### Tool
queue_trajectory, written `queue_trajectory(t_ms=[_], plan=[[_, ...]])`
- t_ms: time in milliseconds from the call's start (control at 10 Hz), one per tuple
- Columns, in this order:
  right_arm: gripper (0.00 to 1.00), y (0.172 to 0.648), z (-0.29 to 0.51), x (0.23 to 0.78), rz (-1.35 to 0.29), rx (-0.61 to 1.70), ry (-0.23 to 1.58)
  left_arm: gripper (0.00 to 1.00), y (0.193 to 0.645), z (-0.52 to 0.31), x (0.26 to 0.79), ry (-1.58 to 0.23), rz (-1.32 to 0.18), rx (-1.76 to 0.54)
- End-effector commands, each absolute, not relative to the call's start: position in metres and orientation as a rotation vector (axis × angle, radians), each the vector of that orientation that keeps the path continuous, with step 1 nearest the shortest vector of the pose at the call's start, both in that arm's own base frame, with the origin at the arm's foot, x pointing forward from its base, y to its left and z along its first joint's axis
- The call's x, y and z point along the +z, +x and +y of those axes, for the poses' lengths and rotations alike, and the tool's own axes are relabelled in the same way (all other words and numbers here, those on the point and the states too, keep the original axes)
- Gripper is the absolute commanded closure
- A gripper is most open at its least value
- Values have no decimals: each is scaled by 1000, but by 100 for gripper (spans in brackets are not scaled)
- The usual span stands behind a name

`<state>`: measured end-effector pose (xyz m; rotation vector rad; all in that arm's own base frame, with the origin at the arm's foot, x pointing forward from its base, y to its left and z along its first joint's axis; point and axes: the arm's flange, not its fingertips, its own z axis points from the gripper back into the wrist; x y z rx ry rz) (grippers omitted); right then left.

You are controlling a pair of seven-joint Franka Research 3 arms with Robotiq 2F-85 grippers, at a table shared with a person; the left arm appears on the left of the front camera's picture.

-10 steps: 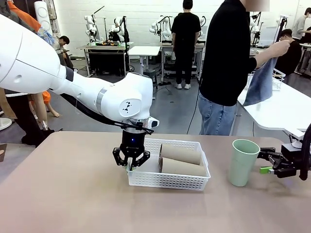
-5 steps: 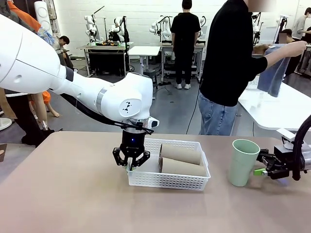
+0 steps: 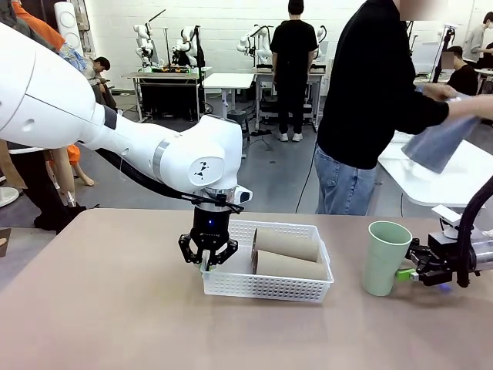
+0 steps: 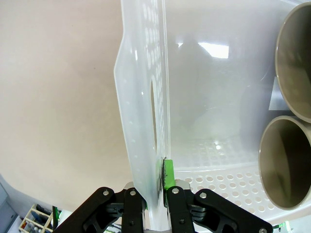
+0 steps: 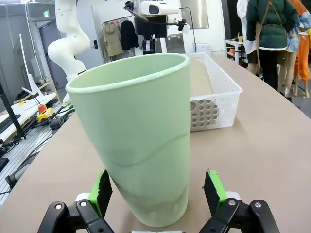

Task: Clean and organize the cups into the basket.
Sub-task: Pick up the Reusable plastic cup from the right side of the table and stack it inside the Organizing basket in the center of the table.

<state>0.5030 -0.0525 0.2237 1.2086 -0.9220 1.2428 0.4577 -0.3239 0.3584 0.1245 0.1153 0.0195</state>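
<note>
- Three cups are counted: two taupe cups point(image 3: 286, 243) and one mint green cup point(image 3: 385, 257).
- One basket point(image 3: 266, 287), two pincers and one person point(image 3: 370, 100) at the far side of the worktop point(image 3: 115, 308) are also counted.
- The left pincer point(image 3: 206, 264) is clamped on the basket's short end wall, with one finger outside the wall and one green pad inside it.
- In the left wrist view, both taupe cups are seen lying on their sides inside the basket, just beyond that pincer point(image 4: 158, 183) and to one side of it. Their open mouths are turned towards it.
- The mint green cup stands upright on the worktop, outside the basket and directly in front of the right pincer point(image 3: 405, 273).
- The right pincer is held apart, and in its wrist view the green pads point(image 5: 103, 190) flank the cup's base. A gap is seen at one pad, but contact at the other cannot be ruled out.
- Compared with a second ago, the right pincer has been brought closer to the mint green cup, from well beside it to just beside its lower part.
- The left pincer, the basket and the taupe cups are unchanged in place.
- The blue cloth point(image 3: 439, 142) held by the person has been lowered from a raised position.
- The left arm is reached in over the worktop with its wrist pointed straight down at the basket. The right arm is kept low, with its pincer levelled sideways near the worktop.
</note>
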Motion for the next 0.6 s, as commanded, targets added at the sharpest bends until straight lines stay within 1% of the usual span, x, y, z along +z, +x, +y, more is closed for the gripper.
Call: queue_trajectory(t_ms=[0,500], plan=[[0,509,-42,222,-872,1246,1235,100,457,-323,359,122,111,12],[0,507,-8,222,-772,1320,1273,100,457,-323,359,122,111,12]])
